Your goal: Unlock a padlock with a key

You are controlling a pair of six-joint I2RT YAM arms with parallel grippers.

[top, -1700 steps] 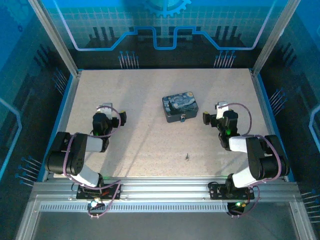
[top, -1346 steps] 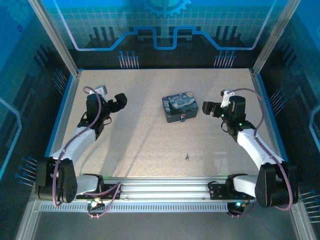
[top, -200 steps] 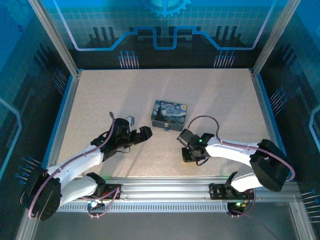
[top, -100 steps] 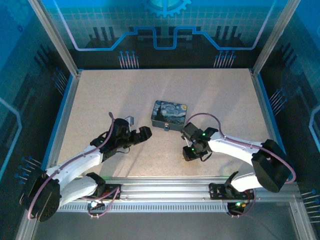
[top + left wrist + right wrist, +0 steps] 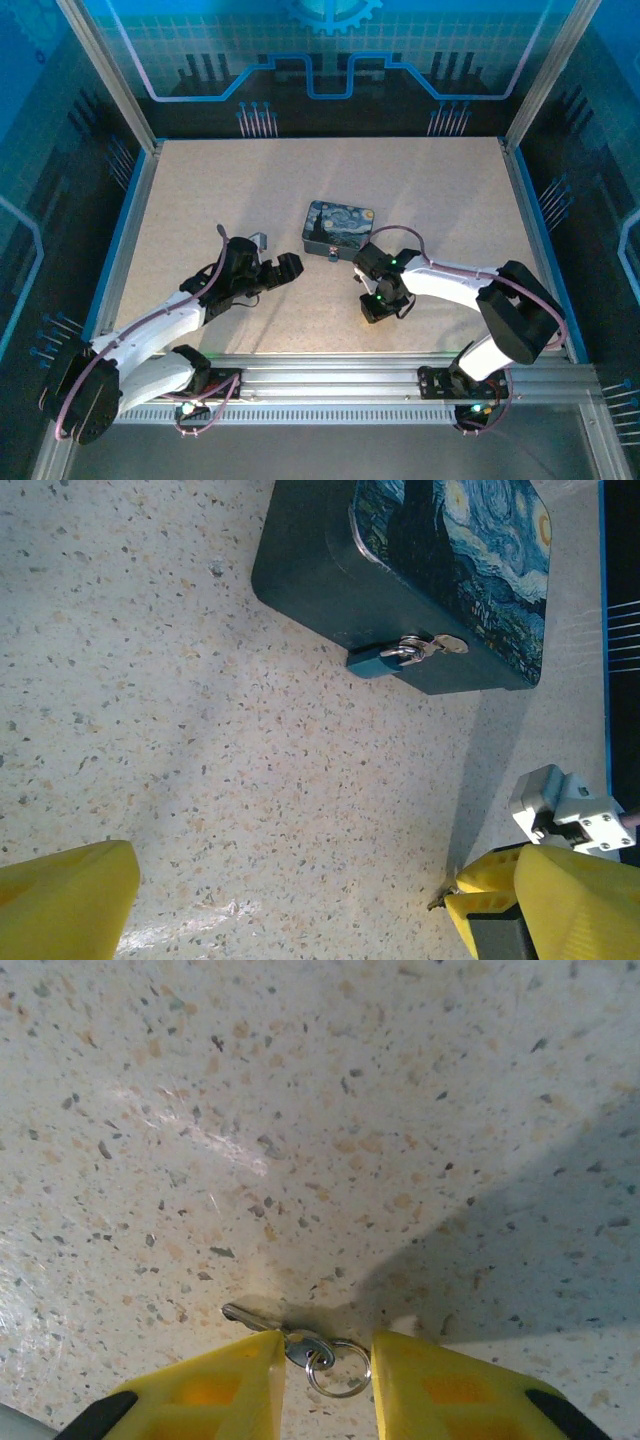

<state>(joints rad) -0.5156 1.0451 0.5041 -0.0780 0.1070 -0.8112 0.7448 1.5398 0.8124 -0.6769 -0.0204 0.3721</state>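
The dark-blue painted tin (image 5: 338, 228) lies mid-table, with the small grey-blue padlock (image 5: 330, 256) hanging on its front hasp. In the left wrist view the padlock (image 5: 385, 660) sits against the front of the tin (image 5: 440, 570). My left gripper (image 5: 287, 268) (image 5: 325, 905) hovers just left of the tin, open wide with nothing between its fingers. My right gripper (image 5: 375, 308) (image 5: 328, 1360) is down on the table in front of the tin. The slim grey key (image 5: 262, 1320) and its wire ring (image 5: 340, 1368) lie between the right gripper's jaws, which stand a little apart. Its left finger touches the key's head.
Blue rails (image 5: 120, 250) and metal posts edge the speckled tabletop (image 5: 250, 190). The aluminium base beam (image 5: 330, 375) runs along the near side under both arms. A white bracket (image 5: 565, 805) shows low at the right in the left wrist view.
The right wrist has moved well across the table and come down low over the key. The left arm has swung out toward the tin and risen slightly.
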